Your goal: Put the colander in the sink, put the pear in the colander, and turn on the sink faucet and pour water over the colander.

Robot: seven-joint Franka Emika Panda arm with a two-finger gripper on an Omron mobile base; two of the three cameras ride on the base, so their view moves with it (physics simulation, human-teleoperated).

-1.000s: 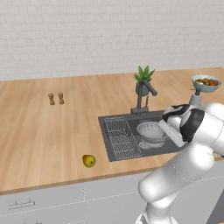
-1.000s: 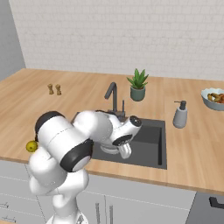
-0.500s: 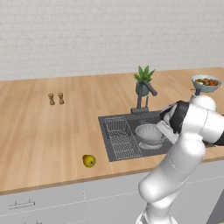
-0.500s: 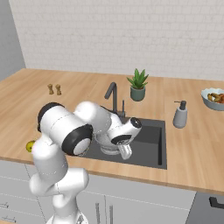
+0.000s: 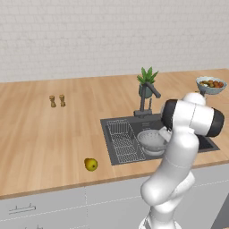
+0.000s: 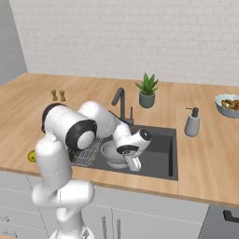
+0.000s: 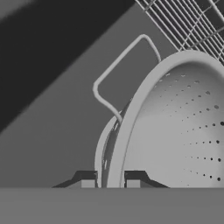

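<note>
End effector [image 7: 110,181]: it is down in the sink, at the near edge of the colander. In the hand view its two dark finger tips stand one on each side of the colander's rim, so the jaws are closed on that rim. In the right base view the hand [image 6: 132,156] sits at the right front side of the bowl.
Colander [image 5: 152,139]: a round silver-grey bowl with small holes, inside the sink basin, just right of the wire rack. In the hand view its rim [image 7: 131,118] runs up from between the finger tips, and its thin wire handle sticks out to the left above the basin floor.
Sink [image 5: 115,121]: a dark grey basin set into the wooden counter [image 5: 53,134].
Wire rack [image 5: 124,141]: it lies in the left part of the basin, beside the colander.
Pear [image 5: 91,164]: a yellow-green fruit on the counter, left of the sink and near the front edge, well apart from the end effector and the colander.
Sink faucet [image 5: 147,99]: it stands behind the basin, with its spout angled over the sink.
Potted plant [image 6: 147,90]: behind the faucet.
Soap dispenser [image 6: 192,123]: on the counter, right of the sink.
Fruit bowl [image 5: 210,85]: far right on the counter.
Two small shakers [image 5: 57,100]: far left on the counter.
</note>
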